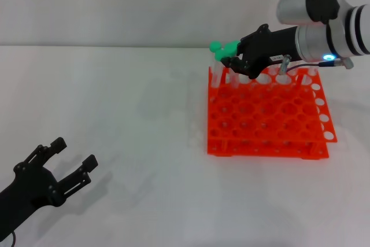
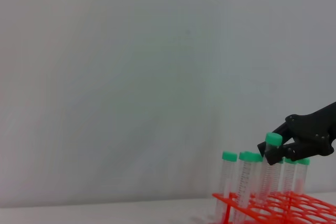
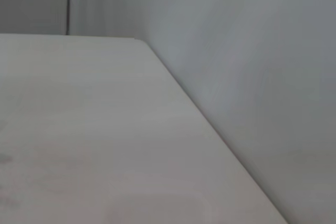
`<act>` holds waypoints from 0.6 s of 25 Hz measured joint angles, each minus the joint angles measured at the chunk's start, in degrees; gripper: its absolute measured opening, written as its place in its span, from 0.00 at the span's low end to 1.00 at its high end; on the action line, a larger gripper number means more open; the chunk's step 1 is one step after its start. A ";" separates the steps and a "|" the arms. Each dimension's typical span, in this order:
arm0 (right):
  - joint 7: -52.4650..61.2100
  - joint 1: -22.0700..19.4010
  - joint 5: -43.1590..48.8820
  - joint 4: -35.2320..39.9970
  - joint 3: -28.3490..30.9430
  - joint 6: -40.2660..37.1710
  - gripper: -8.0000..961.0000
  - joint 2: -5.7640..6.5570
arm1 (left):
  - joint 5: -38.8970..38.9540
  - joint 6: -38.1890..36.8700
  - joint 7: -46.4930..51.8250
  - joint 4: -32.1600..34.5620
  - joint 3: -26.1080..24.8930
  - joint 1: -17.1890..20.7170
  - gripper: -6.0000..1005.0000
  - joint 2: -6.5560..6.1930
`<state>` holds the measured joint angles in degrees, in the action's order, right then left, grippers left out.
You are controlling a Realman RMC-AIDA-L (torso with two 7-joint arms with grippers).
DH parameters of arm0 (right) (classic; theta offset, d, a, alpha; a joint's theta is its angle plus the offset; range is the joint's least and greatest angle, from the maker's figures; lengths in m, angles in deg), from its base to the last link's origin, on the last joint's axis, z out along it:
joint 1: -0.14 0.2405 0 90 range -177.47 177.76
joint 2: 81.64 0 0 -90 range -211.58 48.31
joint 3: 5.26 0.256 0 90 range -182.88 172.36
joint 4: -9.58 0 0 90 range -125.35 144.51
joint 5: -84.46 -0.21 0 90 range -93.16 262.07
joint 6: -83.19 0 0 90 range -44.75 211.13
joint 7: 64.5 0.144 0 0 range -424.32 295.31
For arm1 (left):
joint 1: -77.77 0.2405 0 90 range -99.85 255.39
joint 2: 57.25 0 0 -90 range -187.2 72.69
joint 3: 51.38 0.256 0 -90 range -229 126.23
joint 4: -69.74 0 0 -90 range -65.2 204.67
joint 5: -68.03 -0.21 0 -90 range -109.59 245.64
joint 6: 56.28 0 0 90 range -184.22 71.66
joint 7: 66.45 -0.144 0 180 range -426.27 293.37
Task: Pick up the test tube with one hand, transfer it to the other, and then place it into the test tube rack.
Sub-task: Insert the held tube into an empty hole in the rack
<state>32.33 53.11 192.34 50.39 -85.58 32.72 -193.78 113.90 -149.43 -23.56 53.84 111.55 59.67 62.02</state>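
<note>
The orange test tube rack [image 1: 266, 146] stands on the white table at the right. My right gripper [image 1: 236, 61], on the silver arm with the blue light, is over the rack's back left corner. It is shut on a test tube [image 1: 230, 50] just below its green cap. In the left wrist view the same gripper [image 2: 276, 152] holds this tube [image 2: 269, 174] slightly tilted, with its lower end down among the rack's [image 2: 294, 203] holes. My left gripper [image 1: 74, 152] is open and empty, low at the near left of the table.
Several other green-capped tubes [image 2: 229, 182] stand in the rack's back row, close beside the held one; one shows at the back left corner [image 1: 215, 46]. The right wrist view shows only the white tabletop [image 3: 94, 129] and a grey wall.
</note>
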 joint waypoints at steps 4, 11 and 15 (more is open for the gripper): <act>-0.32 -1.29 0.01 1.09 0.50 0.20 0.23 -0.29 | -0.25 -0.06 0.00 0.00 0.02 0.07 0.89 0.03; -0.47 -2.65 0.24 2.58 0.51 1.25 0.31 -0.95 | -0.73 -0.28 0.00 -0.01 0.02 0.08 0.89 0.00; -0.51 -2.58 0.57 2.41 0.44 2.74 0.46 -1.42 | -0.73 -0.34 0.00 0.01 0.02 0.00 0.89 -0.01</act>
<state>31.82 50.53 192.91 52.80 -85.14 35.46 -195.19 113.17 -149.77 -23.56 53.84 111.57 59.67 62.01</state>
